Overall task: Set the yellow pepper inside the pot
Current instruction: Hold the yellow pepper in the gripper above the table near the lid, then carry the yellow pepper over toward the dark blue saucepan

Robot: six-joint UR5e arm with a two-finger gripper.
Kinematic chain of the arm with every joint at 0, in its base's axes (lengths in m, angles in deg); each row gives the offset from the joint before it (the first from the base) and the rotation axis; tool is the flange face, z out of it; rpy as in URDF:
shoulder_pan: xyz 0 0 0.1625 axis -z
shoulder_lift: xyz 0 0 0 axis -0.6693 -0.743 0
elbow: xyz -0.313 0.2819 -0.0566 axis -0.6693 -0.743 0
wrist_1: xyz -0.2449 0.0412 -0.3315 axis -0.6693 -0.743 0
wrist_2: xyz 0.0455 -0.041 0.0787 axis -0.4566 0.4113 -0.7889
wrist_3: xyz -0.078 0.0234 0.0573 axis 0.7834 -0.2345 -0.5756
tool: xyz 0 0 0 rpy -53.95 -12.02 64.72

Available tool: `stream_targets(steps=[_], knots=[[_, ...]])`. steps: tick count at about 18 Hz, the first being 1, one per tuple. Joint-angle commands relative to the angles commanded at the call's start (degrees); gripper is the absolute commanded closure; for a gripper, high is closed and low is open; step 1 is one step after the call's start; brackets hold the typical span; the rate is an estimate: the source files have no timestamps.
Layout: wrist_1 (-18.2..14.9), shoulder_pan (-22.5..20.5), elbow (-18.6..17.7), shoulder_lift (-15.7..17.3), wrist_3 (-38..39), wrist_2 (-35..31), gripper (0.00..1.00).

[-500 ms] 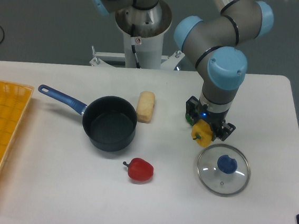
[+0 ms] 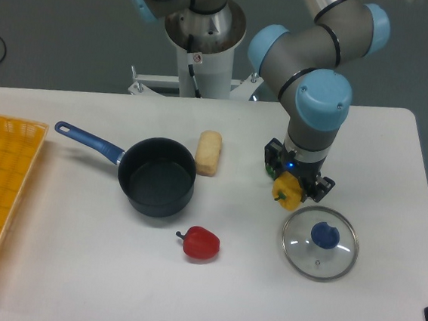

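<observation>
While tool [image 2: 290, 189] grips yellow pepper [image 2: 287, 193], pot [image 2: 157, 176] empty

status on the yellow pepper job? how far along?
Done: the grab. The gripper is shut on the yellow pepper, which sits in the jaws just left of the glass lid. In hand: carrying it. Left: move it left across the table, past the bread roll, and drop it into the pot, which holds nothing so far.

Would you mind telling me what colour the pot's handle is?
Blue; the pot itself is dark navy-black. It shows in the only camera view.
</observation>
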Motion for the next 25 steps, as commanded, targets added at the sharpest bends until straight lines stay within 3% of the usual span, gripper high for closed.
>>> stream_targets(steps=[9, 16, 19, 25], knots=[[0.0, 2.9, -0.8, 0.2, 4.2, 2.2, 0.6], [-0.6, 10.7, -1.1, 0.4, 15.7, 1.8, 0.6], [-0.8, 14.4, -2.3, 2.2, 19.3, 1.5, 0.6], [-4.0, 21.2, -2.5, 2.5, 25.9, -0.8, 0.6]])
